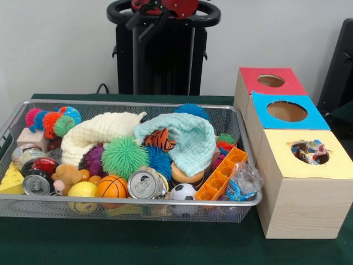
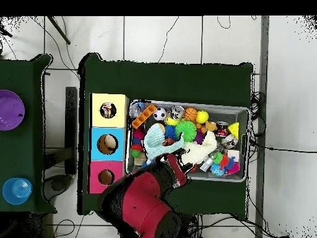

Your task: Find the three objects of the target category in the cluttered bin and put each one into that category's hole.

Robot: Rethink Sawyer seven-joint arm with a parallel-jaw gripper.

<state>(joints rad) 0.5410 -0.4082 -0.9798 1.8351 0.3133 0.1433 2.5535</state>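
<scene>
The arm (image 2: pixel 148 201) is drawn back at the bin's (image 1: pixel 132 202) robot-side edge, and from there the clutter lies straight out ahead of it, with the three boxes off to one side of the bin. The gripper (image 1: pixel 148 19) is at the top of the front view, and I can tell that it is spread open. The target category is not shown; the yellow box (image 1: pixel 309 182) already has wrapped stuff in its hole, the blue box (image 1: pixel 287 113) and red box (image 1: pixel 270 81) look empty from the front (overhead, a pale round thing shows in the blue one). Likely candidates, counted: two cans (image 1: pixel 144 185), two cloths (image 1: pixel 190 141), and roughly five spiky balls (image 1: pixel 123 156), half buried.
</scene>
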